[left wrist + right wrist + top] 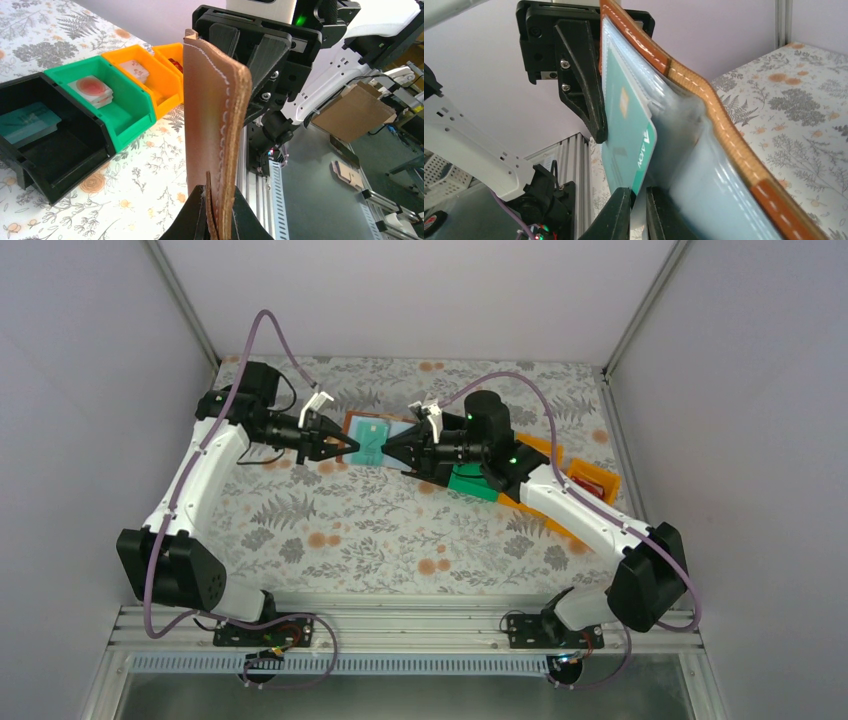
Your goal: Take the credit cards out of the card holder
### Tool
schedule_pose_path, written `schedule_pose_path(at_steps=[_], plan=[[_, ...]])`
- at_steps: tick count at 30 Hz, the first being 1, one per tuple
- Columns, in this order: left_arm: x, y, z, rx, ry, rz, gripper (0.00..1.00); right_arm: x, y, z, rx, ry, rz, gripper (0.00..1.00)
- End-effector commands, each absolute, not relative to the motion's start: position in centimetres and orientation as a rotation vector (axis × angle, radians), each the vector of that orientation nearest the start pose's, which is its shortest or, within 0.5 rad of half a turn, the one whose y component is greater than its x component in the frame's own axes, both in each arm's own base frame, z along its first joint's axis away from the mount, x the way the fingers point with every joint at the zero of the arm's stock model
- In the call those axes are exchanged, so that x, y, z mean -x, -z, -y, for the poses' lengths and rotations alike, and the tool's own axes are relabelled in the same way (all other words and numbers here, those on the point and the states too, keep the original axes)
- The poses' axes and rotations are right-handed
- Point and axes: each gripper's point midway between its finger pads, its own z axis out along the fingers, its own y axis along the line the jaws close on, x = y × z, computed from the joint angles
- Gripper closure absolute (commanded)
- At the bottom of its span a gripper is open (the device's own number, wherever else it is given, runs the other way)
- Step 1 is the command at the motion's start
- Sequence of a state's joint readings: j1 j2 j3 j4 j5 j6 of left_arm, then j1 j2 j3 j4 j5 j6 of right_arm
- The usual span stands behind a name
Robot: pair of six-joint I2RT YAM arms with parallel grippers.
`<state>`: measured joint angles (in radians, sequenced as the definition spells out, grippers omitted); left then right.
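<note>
Holding the wallet (210, 115) firm is what this step rests on. At the left of the overhead view, the left gripper (343, 446) is clamped on the wallet's near edge. The wallet stands open in the upper centre of that frame, between the two arms and, as we judge it, lifted off the table (400, 530). Further right, the teal card (626, 135) lies against the pale inner pockets. Its lower corner reaches into the narrow gap between the fingers of the right gripper (638, 194). Those fingers stand nearly together, but we cannot tell whether they actually pinch the card.

To do this well, we would close on the card alone, not on the clear pocket film beside it. We would then draw it straight along the line of the pocket, away from the left gripper. A slow pull matters: the leather already bows, and a sideways tug could twist the wallet free.
</note>
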<state>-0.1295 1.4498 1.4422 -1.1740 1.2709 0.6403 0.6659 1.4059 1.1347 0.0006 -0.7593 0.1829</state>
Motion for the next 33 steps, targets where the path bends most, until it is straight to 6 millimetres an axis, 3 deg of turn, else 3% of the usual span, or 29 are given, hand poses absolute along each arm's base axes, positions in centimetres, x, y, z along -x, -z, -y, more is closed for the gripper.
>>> schedule_pose_path(at_steps=[1, 12, 19, 25, 33], plan=[[-24.7, -34.2, 20.2, -1.119, 1.408, -1.709, 0.98, -25.8, -31.9, -34.8, 0.979, -1.265, -1.676, 0.9], [-23.7, -34.9, 20.2, -1.149, 1.434, -1.64, 0.98, -27.9, -31.4, -34.8, 0.894, -1.202, -1.727, 0.89], [-23.4, -34.7, 20.4, -1.155, 1.448, -1.635, 0.98, -26.7, -32.3, -36.5, 0.974, -1.267, -1.651, 0.85], [-23.4, -34.6, 20.4, -1.157, 1.447, -1.636, 0.98, -24.8, -33.8, -36.8, 1.055, -1.354, -1.541, 0.83], [-23.6, -34.5, 20.4, -1.153, 1.441, -1.646, 0.98, -23.2, -34.5, -36.4, 1.1, -1.39, -1.492, 0.96]])
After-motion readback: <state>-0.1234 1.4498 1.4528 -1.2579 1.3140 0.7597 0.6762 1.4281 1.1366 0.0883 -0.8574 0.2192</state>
